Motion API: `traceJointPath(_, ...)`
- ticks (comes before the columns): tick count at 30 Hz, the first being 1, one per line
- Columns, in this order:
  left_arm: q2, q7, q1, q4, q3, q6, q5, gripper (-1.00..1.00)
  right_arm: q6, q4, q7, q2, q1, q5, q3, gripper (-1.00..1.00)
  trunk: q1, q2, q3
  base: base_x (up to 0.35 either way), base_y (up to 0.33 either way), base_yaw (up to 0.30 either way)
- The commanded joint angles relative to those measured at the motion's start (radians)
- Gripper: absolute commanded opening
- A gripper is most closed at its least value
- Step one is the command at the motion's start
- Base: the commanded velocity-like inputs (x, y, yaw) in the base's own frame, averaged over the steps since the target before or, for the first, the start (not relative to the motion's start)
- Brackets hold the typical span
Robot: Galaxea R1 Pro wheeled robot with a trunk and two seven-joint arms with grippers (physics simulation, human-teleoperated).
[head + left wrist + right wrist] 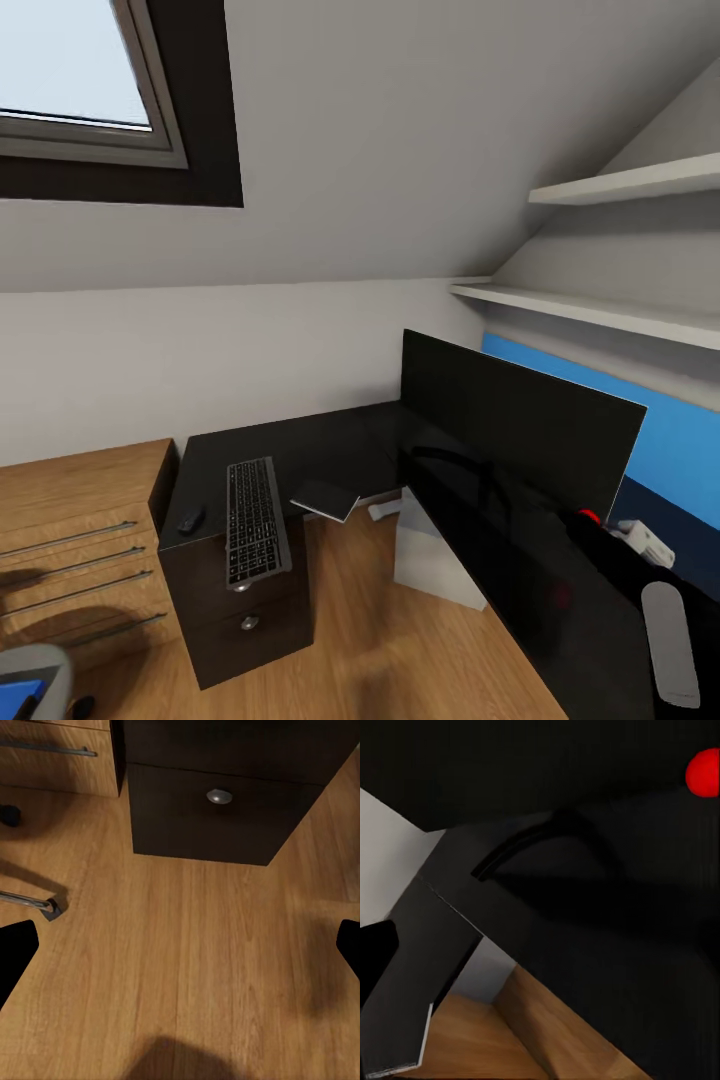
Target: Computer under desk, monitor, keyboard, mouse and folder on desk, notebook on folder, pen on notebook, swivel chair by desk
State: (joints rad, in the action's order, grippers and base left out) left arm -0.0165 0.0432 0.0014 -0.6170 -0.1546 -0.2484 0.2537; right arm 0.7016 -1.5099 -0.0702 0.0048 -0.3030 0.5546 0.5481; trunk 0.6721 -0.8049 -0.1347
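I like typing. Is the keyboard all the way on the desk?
No. The keyboard sticks out past the desk front edge.

Left tool (pixel 180 945): fingertips wide apart, empty, aimed downward. Right arm (pixel 640 565) low and extended forward; right tool's one dark fingertip (pixel 375 960) visible, spread unclear.

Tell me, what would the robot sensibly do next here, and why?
Probably turn toward the swivel chair at the lower left and reach for the blue folder on its seat. The keyboard, mouse and monitor already sit on the desk, while the folder is still off it.
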Motion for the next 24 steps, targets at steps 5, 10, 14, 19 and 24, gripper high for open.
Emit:
traceJointPath(5, 0.0, 0.003, 0.0, -0.001, 0.003, -0.001, 0.007, 1.0, -0.013, 0.048, -0.002, -0.042, -0.002, 0.018, 0.039, 1.0, 0.0, -0.001, -0.001, 0.0, 0.0, 0.0)
traceJointPath(10, 0.0, 0.003, 0.0, 0.0, 0.003, 0.0, 0.007, 1.0, -0.051, 0.133, -0.001, -0.115, -0.004, 0.05, 0.051, 1.0, 0.0, -0.001, -0.001, 0.044, -0.056, 0.0)
traceJointPath(14, 0.0, 0.003, 0.0, 0.001, 0.003, 0.0, 0.006, 1.0, -0.074, 0.194, -0.002, -0.176, -0.008, 0.112, 0.053, 1.0, 0.0, -0.001, -0.001, 0.168, -0.183, 0.0)
traceJointPath(19, 0.0, 0.003, 0.0, 0.018, 0.003, -0.003, 0.006, 1.0, -0.16, 0.364, -0.004, -0.262, -0.053, 0.188, 0.055, 1.0, 0.0, -0.001, -0.001, 0.12, -0.151, 0.0)
traceJointPath(24, 0.0, 0.003, 0.0, 0.026, 0.003, -0.004, 0.007, 1.0, -0.483, 0.593, -0.006, -0.287, -0.14, 0.202, 0.054, 1.0, 0.0, -0.001, -0.001, 0.018, -0.025, 0.0)
